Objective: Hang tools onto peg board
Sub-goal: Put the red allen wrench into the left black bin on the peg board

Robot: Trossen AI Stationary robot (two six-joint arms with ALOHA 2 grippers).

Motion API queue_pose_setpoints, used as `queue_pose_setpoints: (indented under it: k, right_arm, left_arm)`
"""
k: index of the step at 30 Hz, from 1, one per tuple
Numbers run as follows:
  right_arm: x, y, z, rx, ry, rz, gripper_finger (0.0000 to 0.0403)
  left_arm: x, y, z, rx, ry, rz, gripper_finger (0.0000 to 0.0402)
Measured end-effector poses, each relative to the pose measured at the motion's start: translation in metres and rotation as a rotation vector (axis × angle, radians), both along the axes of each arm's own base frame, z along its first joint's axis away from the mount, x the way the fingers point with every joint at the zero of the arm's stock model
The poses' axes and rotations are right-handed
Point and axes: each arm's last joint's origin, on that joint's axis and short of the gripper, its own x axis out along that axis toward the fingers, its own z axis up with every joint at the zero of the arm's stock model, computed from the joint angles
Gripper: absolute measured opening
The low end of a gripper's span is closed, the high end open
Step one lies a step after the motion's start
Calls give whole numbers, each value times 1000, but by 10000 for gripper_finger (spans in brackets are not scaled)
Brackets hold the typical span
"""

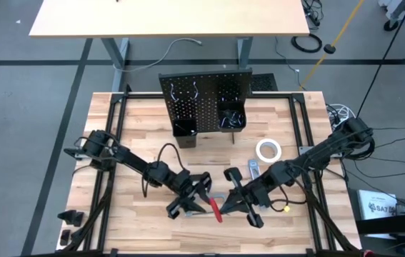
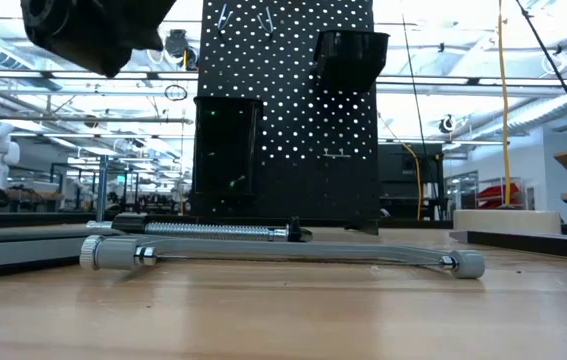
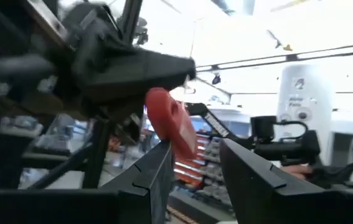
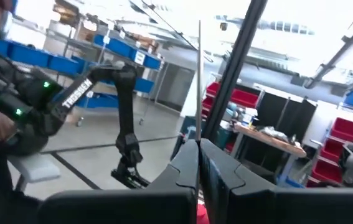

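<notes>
- The upright black perforated metal peg board [image 1: 206, 100] stands at the far middle of the tan wooden desk [image 1: 138, 125], with two black rectangular bins [image 1: 232, 118] fixed to its face.
- The left claw [image 1: 201, 187] is high over the near middle of the desk, its fingers [image 3: 154, 174] parted around a red-handled tool [image 1: 215, 208]; the wrist view shows the red handle [image 3: 171, 121] standing between the two fingers.
- From above, the red-handled tool's long axis runs roughly near-to-far, tilted slightly, between the two claws.
- The right claw [image 1: 232, 187] is just beside it, its fingers [image 4: 188, 168] pressed together on a thin silver blade-like strip [image 4: 199, 81] that rises straight up from the fingertips.
- A grey hacksaw [image 2: 283, 255] lies flat on the desk, its long axis across the low view, frame ends at left and right.
- A white tape roll [image 1: 268, 150] lies flat to the right of the peg board, a small grey tool [image 1: 253, 169] just near of it.
</notes>
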Motion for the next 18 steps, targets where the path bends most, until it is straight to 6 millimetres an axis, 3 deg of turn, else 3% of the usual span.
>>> queue_pose_setpoints:
  k: [18]
  right_arm:
    - [8, -16, -1, 6, 11, -7, 0]
  left_arm:
    - [3, 4, 3, -15, -11, 57, 141]
